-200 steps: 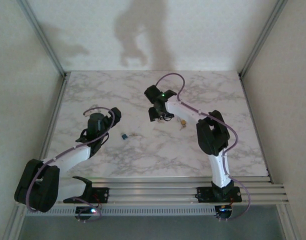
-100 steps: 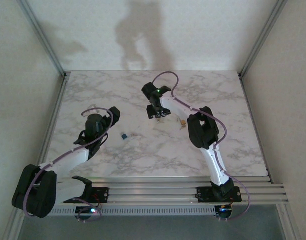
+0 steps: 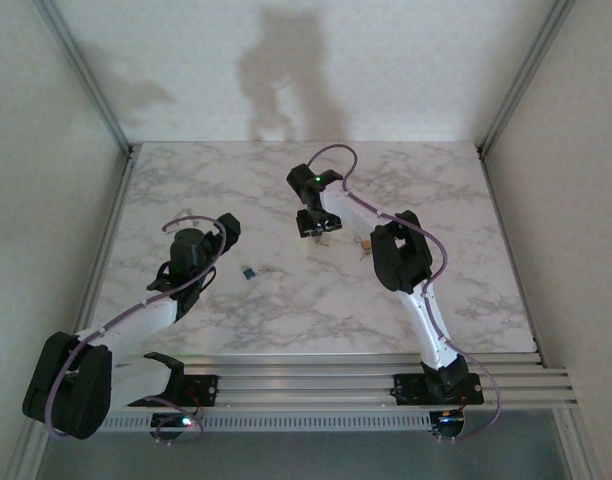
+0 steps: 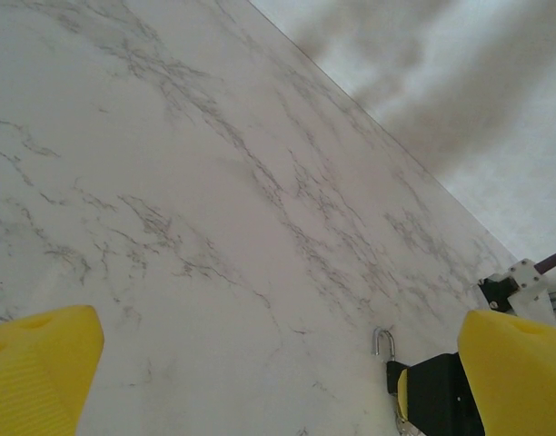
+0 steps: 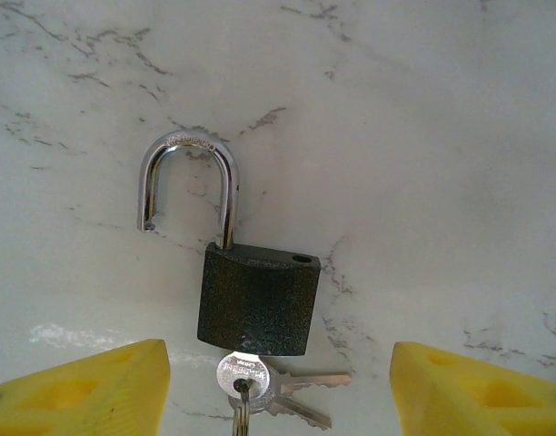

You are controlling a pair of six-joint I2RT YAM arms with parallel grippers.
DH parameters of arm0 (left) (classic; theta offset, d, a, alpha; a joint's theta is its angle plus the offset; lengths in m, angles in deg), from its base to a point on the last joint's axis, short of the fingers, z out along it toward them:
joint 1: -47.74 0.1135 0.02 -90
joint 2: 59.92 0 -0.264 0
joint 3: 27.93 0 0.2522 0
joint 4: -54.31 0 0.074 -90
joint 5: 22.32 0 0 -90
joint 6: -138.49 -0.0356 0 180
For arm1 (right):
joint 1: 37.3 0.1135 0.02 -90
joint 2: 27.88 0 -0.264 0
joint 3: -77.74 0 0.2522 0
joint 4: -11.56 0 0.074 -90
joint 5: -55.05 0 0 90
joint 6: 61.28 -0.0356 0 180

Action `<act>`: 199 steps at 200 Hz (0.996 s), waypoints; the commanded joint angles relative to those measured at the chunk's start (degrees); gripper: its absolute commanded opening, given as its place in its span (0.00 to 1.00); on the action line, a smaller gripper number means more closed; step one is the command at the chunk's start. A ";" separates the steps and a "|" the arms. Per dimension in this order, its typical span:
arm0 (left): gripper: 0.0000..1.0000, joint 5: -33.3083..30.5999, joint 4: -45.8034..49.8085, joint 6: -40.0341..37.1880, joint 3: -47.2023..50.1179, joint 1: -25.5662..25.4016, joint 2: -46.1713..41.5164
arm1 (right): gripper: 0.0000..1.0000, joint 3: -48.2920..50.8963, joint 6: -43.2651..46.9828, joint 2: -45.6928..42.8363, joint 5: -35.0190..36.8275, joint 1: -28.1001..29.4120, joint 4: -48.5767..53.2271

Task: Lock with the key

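Elbow tucked inward since a second ago, the right gripper (image 5: 278, 381) hovers, fingers spread, astride the open-shackled padlock (image 5: 258, 300) on the marble table (image 5: 441, 136), key (image 5: 244, 372) inserted, likely aligning a grasp; left gripper (image 4: 278, 363) waits spread.

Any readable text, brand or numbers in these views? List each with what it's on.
Nothing legible.
Blurred, unreadable: stamped lettering on the key head.
Too faint to read: marks on top of the padlock shackle.
No label seen on the padlock body.
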 commanded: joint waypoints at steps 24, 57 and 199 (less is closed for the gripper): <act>1.00 -1.01 -0.44 -1.15 0.64 -0.26 -1.38 | 0.62 -3.53 1.01 2.89 -1.56 -0.37 2.10; 1.00 -0.94 -0.44 -1.24 0.60 -0.34 -1.32 | 0.61 -4.66 0.75 4.07 -1.84 -0.80 2.32; 1.00 -1.02 -0.61 -1.46 0.69 -0.31 -1.47 | 0.51 -3.58 0.55 5.23 -3.38 -1.55 0.88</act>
